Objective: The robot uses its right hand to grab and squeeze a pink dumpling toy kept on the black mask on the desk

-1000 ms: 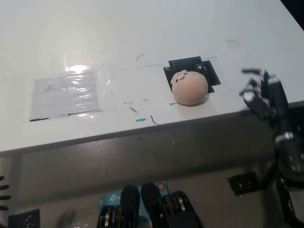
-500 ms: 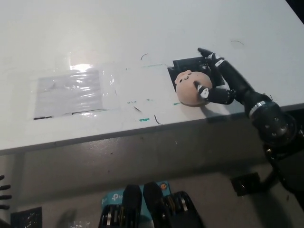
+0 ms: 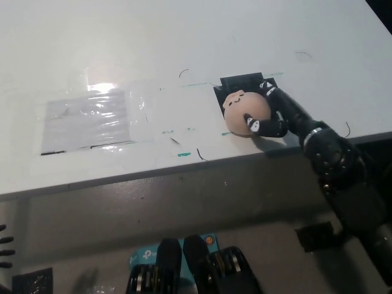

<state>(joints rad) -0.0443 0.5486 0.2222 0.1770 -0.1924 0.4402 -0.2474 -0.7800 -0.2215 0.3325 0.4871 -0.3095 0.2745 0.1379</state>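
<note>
The right robot hand [image 3: 264, 115] is open beside the pink dumpling toy [image 3: 243, 113], its black fingers [image 3: 252, 120] at the toy's front and right side. The toy sits on the black mask [image 3: 236, 83], a dark patch near the front edge of the white counter [image 3: 184, 37]; only the far part of the mask shows behind the toy and hand. A small face is printed on the toy's top, facing up. The black right arm reaches in from the lower right, crossing the counter's front edge.

To the left, well apart from the toy, a shiny clear plastic sheet [image 3: 86, 119] lies flat on the counter.

At the bottom left corner only a few dark fingertips of the left robot hand [image 3: 5, 246] show; I cannot tell whether it is open or closed.
</note>
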